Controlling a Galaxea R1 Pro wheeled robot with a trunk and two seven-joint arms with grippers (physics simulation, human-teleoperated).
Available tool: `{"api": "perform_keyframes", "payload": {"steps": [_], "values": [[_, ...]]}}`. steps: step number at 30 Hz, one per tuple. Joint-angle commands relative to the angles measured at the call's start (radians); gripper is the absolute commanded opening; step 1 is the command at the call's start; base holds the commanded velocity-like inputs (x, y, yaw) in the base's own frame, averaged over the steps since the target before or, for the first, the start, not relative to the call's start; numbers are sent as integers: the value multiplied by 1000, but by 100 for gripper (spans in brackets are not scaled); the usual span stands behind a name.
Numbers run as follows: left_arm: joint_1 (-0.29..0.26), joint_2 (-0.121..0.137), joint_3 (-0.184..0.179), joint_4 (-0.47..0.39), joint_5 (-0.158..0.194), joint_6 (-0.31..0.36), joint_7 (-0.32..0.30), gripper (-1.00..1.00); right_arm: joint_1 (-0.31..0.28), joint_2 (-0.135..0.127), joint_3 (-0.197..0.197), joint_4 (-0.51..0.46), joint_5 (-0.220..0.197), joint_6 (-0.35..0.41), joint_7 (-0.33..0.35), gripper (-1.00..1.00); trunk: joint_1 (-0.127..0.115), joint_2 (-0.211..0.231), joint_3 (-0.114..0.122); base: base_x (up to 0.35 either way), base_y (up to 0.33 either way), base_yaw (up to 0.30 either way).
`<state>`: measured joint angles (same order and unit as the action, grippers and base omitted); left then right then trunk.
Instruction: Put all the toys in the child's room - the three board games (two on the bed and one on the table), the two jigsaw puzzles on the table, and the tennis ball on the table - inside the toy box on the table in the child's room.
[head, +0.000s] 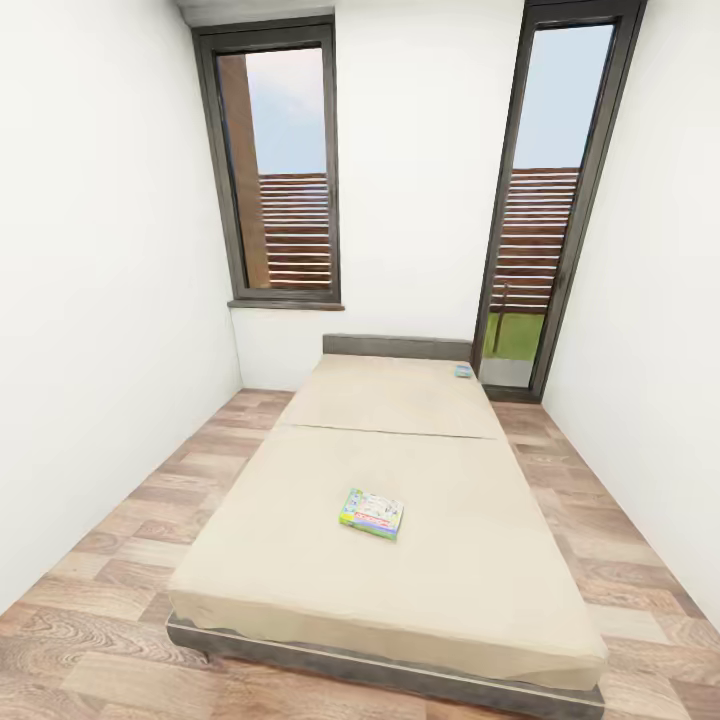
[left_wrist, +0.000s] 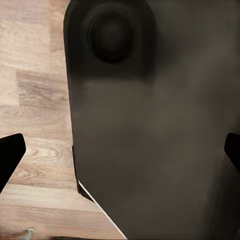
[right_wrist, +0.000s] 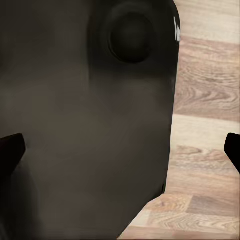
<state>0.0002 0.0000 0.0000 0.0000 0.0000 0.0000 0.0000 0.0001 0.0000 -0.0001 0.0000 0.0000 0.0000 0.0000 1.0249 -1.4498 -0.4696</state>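
In the head view the bed (head: 300, 560) with its beige mattress stretches away from me. One board game (head: 372, 513), green-edged with a cartoon lid, lies flat near the mattress middle. A second board game (head: 463, 371), small and bluish at this distance, rests by the grey headboard (head: 396, 346) at the far right corner. My left gripper (left_wrist: 120, 155) is open, its black fingertips (left_wrist: 10, 155) far apart over a dark robot part and the wood floor. My right gripper (right_wrist: 122, 150) is open too, empty. The table, toy box, jigsaw puzzles and tennis ball are out of view.
White walls close in on both sides. Strips of wood-plank floor (head: 120, 560) run along the bed's left and right. A dark-framed window (head: 275, 170) and a tall glass door (head: 545, 210) stand in the far wall.
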Motion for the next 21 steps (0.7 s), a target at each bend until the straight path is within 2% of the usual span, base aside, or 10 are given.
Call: {"api": "perform_keyframes", "payload": {"steps": [1,5,8,21], "values": [[2,6,1,-6,6,0,2,100,-6,6,3,-6,1,-2,-6,100,0,0,0,0,0,0],[3,28,1,-22,7,0,2,100,-29,7,2,-22,-1,-4,-10,100,0,0,0,0,0,0],[3,28,1,-22,7,0,2,100,-46,7,2,-22,-1,-4,-10,100,0,0,0,0,0,0],[3,28,1,-22,7,0,2,100,-47,7,2,-22,-1,-4,-10,100,0,0,0,0,0,0]]}}
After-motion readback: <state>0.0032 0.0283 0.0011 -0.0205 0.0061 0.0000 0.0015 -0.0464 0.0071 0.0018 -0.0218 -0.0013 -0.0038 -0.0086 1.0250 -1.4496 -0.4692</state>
